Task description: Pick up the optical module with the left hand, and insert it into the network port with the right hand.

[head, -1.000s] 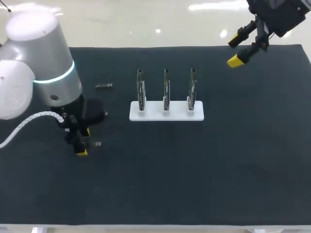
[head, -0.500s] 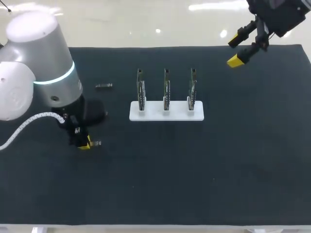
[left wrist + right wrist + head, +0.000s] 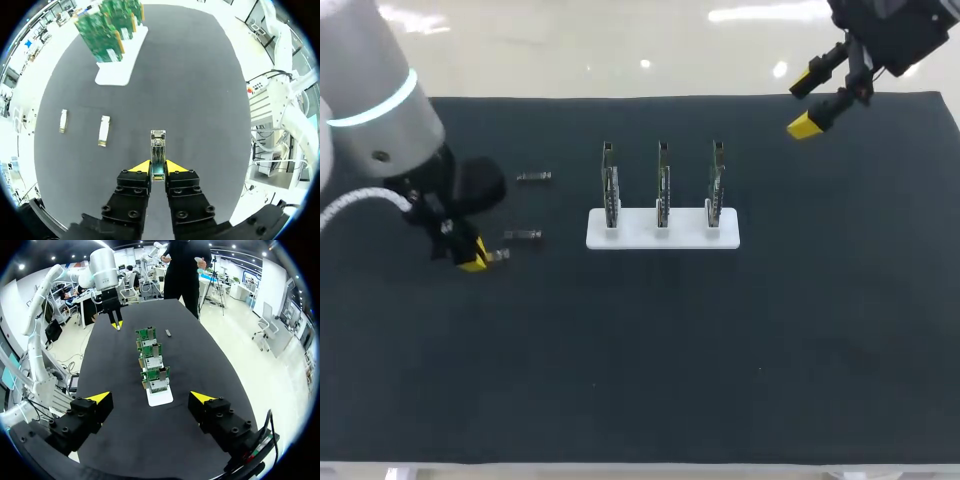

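There's the optical module, pinched in the left gripper. The yellow tips are narrow on its rear end and the metal nose pokes out ahead. That looks deliberate to me, since it leaves the front free for a handover or a port.

All this is at the left side of the black mat. I'd judge the module is clear of the surface, though I can't be certain. Just to its right lies a spare module, with a second spare farther back. In the middle of the mat stands a white base carrying three upright circuit boards in a row.

The right gripper hangs over the far right corner, fingers spread wide with nothing in them, presumably waiting its turn.

From overhead the held module is a mere sliver, but the left wrist view shows the grip plainly. The right wrist view shows silver port cages on the boards, which the overhead view hides.
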### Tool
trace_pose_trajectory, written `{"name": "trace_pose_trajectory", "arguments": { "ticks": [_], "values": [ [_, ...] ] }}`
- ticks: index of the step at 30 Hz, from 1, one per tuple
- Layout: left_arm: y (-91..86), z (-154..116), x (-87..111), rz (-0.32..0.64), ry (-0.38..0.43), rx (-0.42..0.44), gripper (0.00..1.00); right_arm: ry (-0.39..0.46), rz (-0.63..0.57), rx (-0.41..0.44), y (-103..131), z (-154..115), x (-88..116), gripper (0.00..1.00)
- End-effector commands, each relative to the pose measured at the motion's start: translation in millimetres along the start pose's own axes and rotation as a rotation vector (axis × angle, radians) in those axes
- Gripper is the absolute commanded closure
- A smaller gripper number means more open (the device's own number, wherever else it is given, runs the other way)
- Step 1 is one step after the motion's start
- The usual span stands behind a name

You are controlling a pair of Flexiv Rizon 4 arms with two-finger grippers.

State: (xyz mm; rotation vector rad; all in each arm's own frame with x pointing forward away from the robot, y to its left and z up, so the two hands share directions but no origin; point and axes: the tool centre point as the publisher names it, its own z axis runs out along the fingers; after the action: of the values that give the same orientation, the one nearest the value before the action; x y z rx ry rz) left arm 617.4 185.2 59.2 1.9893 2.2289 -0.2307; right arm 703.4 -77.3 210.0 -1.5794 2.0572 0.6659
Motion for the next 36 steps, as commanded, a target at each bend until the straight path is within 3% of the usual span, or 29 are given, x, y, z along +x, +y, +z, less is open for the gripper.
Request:
{"name": "trace_pose_trajectory", "arguments": {
  "ticks": [1, 7, 19, 36],
  "values": [
    [-10.9, -24, 7.8, 0.012, -0.114, -0.036, 1.0, -0.001, -0.001, -0.001, -1, 0, 0, 0.0],
    [-10.4, -47, -2.3, 0.028, -0.253, -0.049, 1.0, -0.001, -0.001, -0.001, -1, 0, 0, 0.0],
    [-5.6, -93, 1.1, 0.104, -0.759, -0.163, 1.0, -0.001, -0.001, -0.001, -1, 0, 0, 0.0],
    [-5.6, -93, 1.1, 0.104, -0.759, -0.163, 1.0, -0.001, -0.001, -0.001, -1, 0, 0, 0.0]
  ]
}}
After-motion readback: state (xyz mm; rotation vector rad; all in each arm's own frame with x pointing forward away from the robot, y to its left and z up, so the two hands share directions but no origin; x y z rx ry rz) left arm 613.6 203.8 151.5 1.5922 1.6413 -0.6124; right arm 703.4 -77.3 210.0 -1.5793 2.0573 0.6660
